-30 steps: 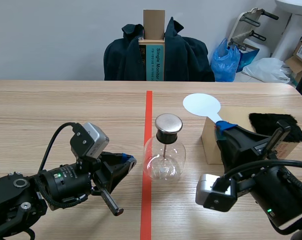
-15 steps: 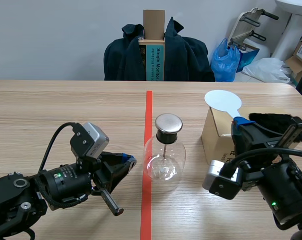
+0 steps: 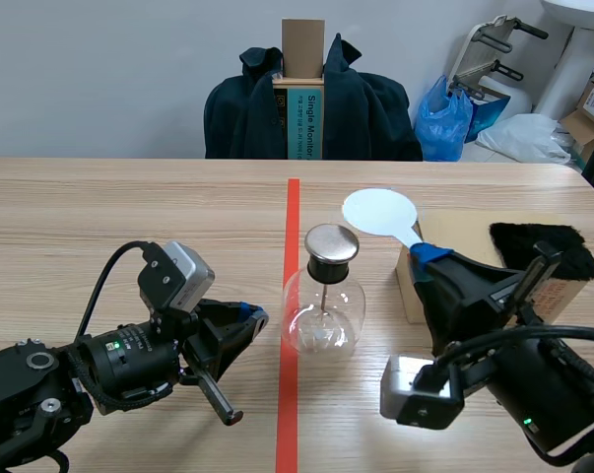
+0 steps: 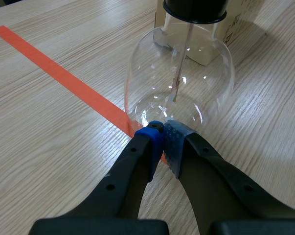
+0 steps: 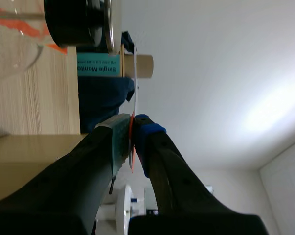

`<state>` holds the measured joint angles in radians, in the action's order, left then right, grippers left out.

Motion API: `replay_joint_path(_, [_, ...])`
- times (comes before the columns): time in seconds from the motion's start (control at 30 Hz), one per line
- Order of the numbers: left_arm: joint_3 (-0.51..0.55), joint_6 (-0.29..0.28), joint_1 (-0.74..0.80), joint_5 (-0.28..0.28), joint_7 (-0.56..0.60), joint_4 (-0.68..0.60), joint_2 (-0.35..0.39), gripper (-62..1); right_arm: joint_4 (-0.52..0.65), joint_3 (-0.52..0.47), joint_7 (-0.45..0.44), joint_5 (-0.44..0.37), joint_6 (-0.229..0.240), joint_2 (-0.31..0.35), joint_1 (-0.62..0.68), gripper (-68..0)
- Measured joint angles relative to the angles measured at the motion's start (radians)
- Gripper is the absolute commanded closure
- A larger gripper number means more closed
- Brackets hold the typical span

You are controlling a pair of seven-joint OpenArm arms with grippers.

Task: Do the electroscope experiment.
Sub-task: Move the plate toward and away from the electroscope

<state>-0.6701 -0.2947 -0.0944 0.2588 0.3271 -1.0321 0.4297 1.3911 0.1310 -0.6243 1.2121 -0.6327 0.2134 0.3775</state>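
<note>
Pinching white round flat paddle [image 3: 378, 212] in right gripper [image 3: 425, 254], disc near silver-capped clear glass flask [image 3: 323, 313]. Resting closed, empty left gripper [image 3: 249, 315] at flask's left base.

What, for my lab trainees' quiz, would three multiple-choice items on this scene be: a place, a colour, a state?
1. Where is the white round paddle? A inside the flask; B in the right gripper, beside the silver cap of the clear glass flask; C under the flask.
2. The tape line at the flask is: A blue; B green; C orange-red.
3. The left gripper is: A shut on nothing; B wide open; C shut on the flask.
Answers: B, held up beside the cap; C, plainly orange-red; A, pads meet before the flask.
</note>
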Motion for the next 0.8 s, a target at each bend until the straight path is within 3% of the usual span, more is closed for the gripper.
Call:
replay_joint_path(0.3, [0.000,0.000,0.000,0.000,0.000,0.000,0.000,-2.6,0.000,0.000,-0.157,0.000,-0.012,0.000,0.000,-0.7])
replay_joint_path(0.8, [0.000,0.000,0.000,0.000,0.000,0.000,0.000,-2.6,0.000,0.000,-0.190,0.000,-0.012,0.000,0.000,-0.7])
